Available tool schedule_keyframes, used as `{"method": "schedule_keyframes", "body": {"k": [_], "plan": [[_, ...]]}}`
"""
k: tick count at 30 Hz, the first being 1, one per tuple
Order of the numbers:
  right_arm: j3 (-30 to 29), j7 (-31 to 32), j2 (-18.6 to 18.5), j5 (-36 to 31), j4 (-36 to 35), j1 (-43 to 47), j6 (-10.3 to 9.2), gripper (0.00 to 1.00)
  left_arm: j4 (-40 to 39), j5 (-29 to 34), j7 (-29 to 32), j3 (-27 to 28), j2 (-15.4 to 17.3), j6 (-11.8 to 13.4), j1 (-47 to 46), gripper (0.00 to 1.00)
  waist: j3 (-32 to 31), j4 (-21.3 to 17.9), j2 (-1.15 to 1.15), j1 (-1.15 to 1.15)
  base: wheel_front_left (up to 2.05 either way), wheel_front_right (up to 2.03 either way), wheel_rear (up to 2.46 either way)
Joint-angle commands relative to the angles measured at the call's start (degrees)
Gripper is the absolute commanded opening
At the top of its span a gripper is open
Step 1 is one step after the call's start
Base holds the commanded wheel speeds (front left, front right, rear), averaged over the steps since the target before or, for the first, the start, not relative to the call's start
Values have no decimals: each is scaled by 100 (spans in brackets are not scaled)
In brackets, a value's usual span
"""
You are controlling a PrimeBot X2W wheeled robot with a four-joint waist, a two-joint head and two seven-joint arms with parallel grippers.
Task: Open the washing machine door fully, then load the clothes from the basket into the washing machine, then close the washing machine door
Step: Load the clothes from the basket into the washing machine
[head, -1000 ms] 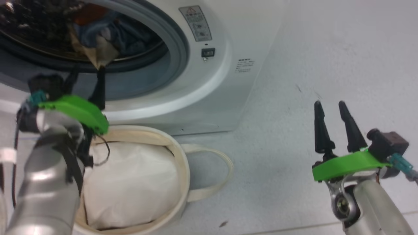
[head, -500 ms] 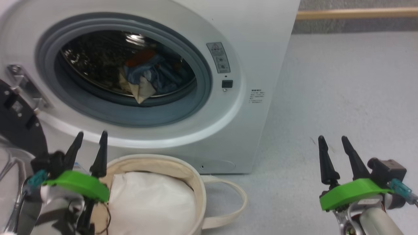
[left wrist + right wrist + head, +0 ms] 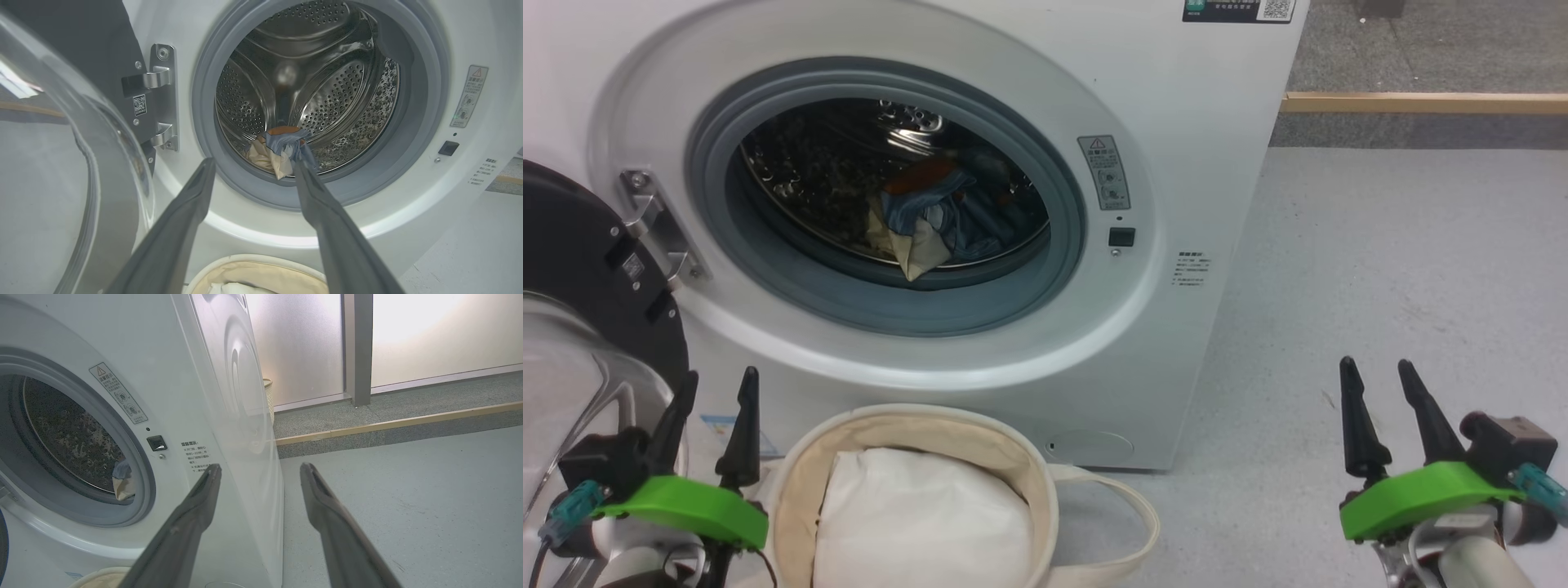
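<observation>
Head view puts the left gripper [image 3: 720, 374] low at the near left, its two dark fingers spread apart and empty, with the tips pointing toward the machine's front. Just to its right the basket [image 3: 792, 474] stands on the floor close in front of the machine. Plain white padding [image 3: 915, 514] shows inside it, and one loop handle [image 3: 1127, 506] lies out to the right. At the far left the washing machine door [image 3: 572, 245] is swung wide open on its metal hinge [image 3: 658, 224], with its clear glass bowl [image 3: 564, 392] bulging toward the camera. Beyond stands the washing machine [image 3: 1176, 122], its grey rubber ring [image 3: 1062, 245] framing the steel drum [image 3: 809, 171]. The clothes [image 3: 939, 216], blue and cream with an orange patch, lie bunched at the drum's bottom near its front lip. The right gripper [image 3: 1375, 363] is at the near right, its fingers likewise apart and empty, over the grey floor [image 3: 1380, 245] and well apart from the machine.
</observation>
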Motion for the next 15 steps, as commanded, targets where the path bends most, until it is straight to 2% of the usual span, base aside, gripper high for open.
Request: {"method": "schedule_keyframes", "body": {"k": [1, 15], "plan": [[65, -71, -132, -9, -161, -23, 42, 100, -209, 11, -69, 241, 202, -31, -148, 100, -14, 14, 0, 0, 0, 0, 0], [69, -71, -126, -24, -168, -49, 42, 100, -375, -1, -69, 193, 114, -32, -84, 100, 19, 74, 0, 0, 0, 0, 0]]}}
